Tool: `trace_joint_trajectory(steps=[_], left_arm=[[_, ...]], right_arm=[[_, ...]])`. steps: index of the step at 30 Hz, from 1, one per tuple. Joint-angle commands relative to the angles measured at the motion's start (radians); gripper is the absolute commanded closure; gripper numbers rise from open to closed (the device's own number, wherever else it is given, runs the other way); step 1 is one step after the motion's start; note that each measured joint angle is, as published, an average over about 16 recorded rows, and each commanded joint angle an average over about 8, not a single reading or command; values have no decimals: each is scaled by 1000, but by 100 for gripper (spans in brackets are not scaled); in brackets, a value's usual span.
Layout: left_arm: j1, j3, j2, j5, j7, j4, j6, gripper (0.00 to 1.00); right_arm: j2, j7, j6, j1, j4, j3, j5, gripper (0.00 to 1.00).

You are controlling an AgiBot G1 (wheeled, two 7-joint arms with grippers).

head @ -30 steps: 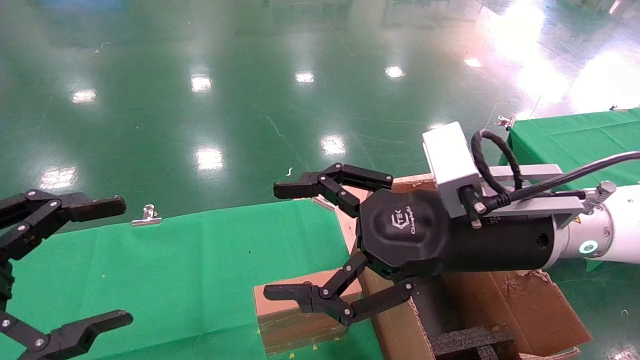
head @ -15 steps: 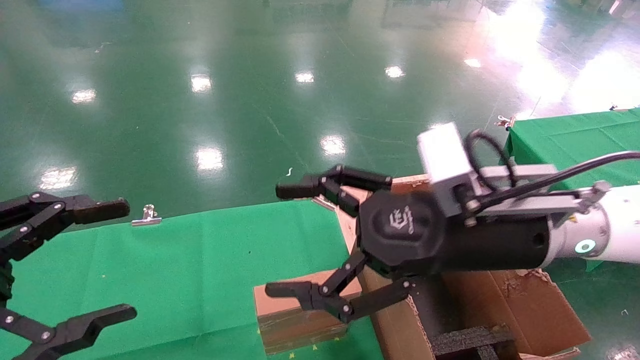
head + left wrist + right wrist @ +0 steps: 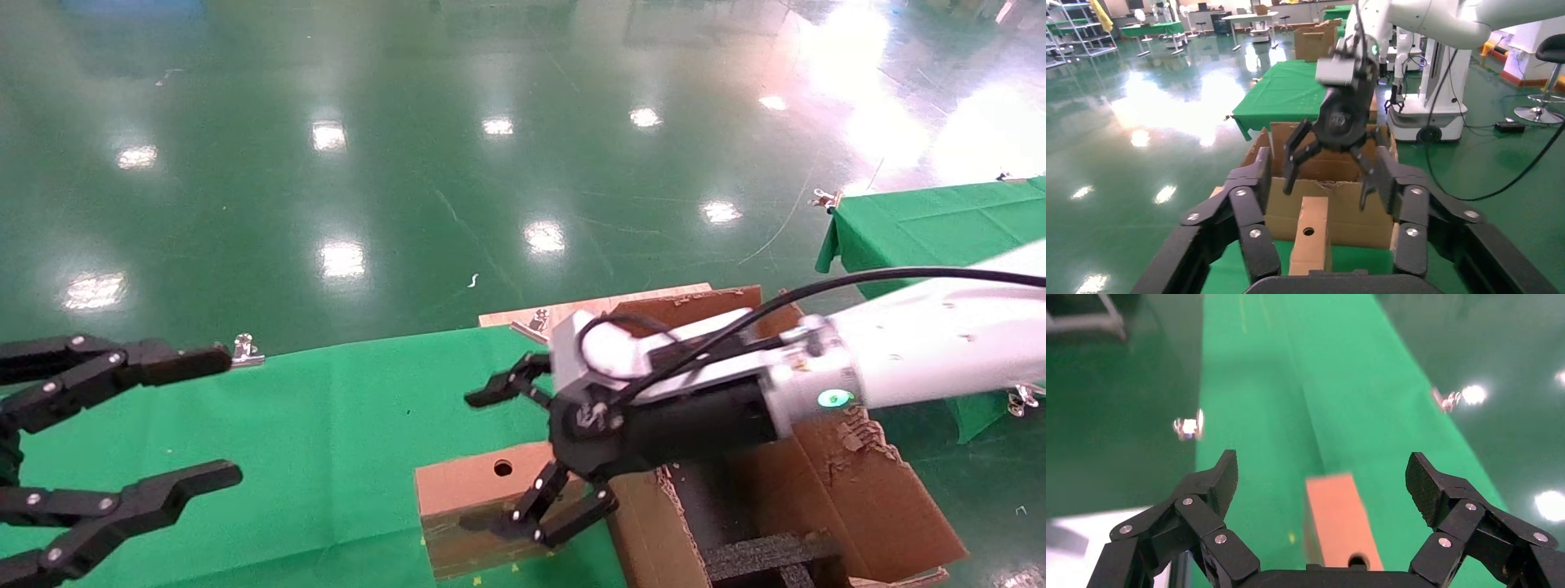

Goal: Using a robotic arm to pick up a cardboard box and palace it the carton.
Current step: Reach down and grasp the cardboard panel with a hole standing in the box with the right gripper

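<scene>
The small cardboard box (image 3: 466, 490), with a round hole in its top, stands on the green cloth close against the carton (image 3: 850, 490). My right gripper (image 3: 484, 461) on the white arm (image 3: 923, 359) is open and hangs just above the box, one finger on each side, not touching it. In the right wrist view the box (image 3: 1338, 520) lies between the open right gripper's (image 3: 1322, 468) fingers. My left gripper (image 3: 225, 416) is open and empty at the near left. In its wrist view the left gripper (image 3: 1324, 164) faces the box (image 3: 1310, 236) and the carton (image 3: 1340, 205).
The green cloth table (image 3: 310, 425) spreads to the left of the box. Black foam inserts (image 3: 760, 559) sit inside the carton. A metal clip (image 3: 243, 349) holds the cloth at the far edge. A second green table (image 3: 923, 220) stands at the far right.
My right gripper has swung down and turned, from level above the carton's edge to low over the small box. My left gripper has begun to close.
</scene>
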Motion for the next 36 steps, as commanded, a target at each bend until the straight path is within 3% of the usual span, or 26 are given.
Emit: trace_joint_trajectory(steps=[1, 11, 22, 23, 25, 27, 30, 31, 33, 36], left_arm=[[0, 0, 0, 0, 0, 0, 0, 100], [0, 1, 0, -1, 0, 0, 0, 100], [0, 2, -1, -1, 1, 0, -1, 100], [0, 2, -1, -1, 1, 0, -1, 93], [0, 2, -1, -1, 1, 0, -1, 68], [0, 2, -1, -1, 1, 0, -1, 43], [0, 2, -1, -1, 1, 0, -1, 5], [0, 2, -1, -1, 1, 0, -1, 0], [0, 2, -1, -1, 1, 0, -1, 0], [0, 2, -1, -1, 1, 0, -1, 0]], right_arm=[[-20, 7, -11, 28, -11, -29, -55, 0], [-109, -39, -27, 128, -61, -133, -257, 0], [-202, -83, -52, 219, -116, -257, -403, 0], [-209, -88, -52, 226, -120, -269, -410, 0], [-222, -98, -52, 239, -130, -290, -421, 0], [-231, -108, -50, 248, -143, -307, -425, 13], [-242, -120, -49, 257, -160, -324, -427, 49], [-245, -124, -49, 259, -166, -328, -426, 61], [-250, -128, -50, 262, -174, -335, -424, 86], [-255, -132, -51, 264, -181, -341, -423, 100]])
